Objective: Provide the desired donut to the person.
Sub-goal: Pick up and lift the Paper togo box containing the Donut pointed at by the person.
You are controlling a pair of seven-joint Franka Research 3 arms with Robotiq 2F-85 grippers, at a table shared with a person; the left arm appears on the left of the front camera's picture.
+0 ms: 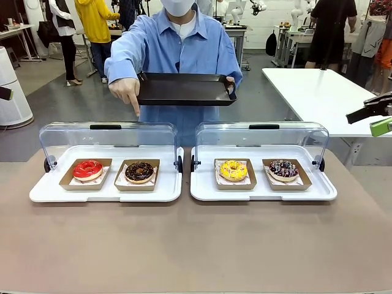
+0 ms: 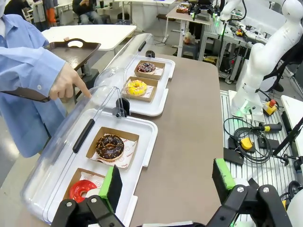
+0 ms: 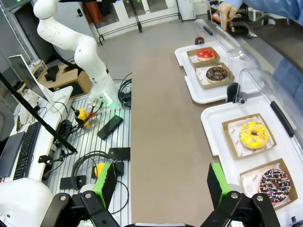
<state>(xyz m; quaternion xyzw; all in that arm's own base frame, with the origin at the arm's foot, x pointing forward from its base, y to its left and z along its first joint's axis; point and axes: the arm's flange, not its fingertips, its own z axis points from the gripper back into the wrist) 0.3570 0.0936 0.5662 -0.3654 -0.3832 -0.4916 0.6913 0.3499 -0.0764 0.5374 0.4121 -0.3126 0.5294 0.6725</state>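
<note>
The person (image 1: 177, 49) in a light blue shirt stands at the far side of the table, holding a black tray (image 1: 184, 90) in one hand. The other hand (image 1: 125, 90) points a finger down over the left case, in line with the chocolate donut (image 1: 139, 172). Beside that donut lies a red donut (image 1: 87, 169). The right case holds a yellow donut (image 1: 233, 170) and a dark sprinkled donut (image 1: 283, 169). My left gripper (image 2: 165, 184) is open, held high, away from the red donut (image 2: 84, 190). My right gripper (image 3: 161, 184) is open, held high, away from the sprinkled donut (image 3: 274, 181).
Each pair of donuts sits in cardboard trays on a white base (image 1: 43, 193) with its clear lid (image 1: 107, 138) raised at the back. The brown tabletop (image 1: 196, 245) in front of the cases is bare. A white table (image 1: 318, 92) stands at the back right.
</note>
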